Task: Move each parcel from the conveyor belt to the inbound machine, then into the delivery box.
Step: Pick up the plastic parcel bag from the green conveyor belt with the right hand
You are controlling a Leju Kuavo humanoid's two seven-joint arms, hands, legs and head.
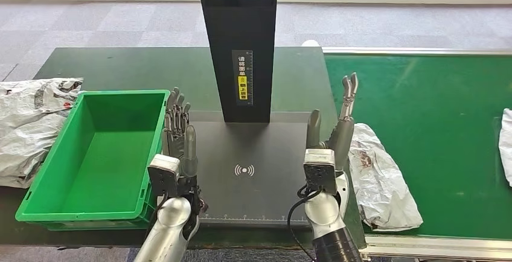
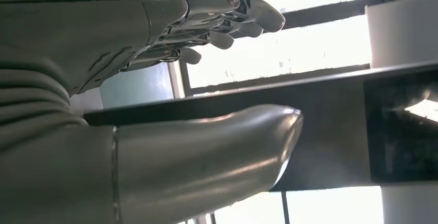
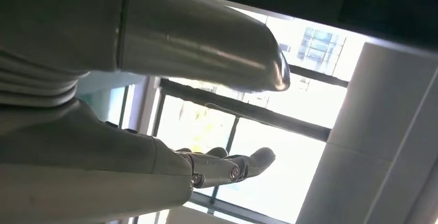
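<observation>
Both hands empty, fingers spread: left hand (image 1: 176, 130), right hand (image 1: 334, 130). Best to reach right for crumpled white plastic parcel (image 1: 381, 180) at lower right on green conveyor belt (image 1: 441, 111), gripping mid-body.

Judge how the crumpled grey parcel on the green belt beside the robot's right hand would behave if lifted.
The grey parcel looks like a wrinkled plastic mailer, so it would probably sag and fold. It lies fairly flat, suggesting light contents. Its glossy film may slip between fingers.
</observation>
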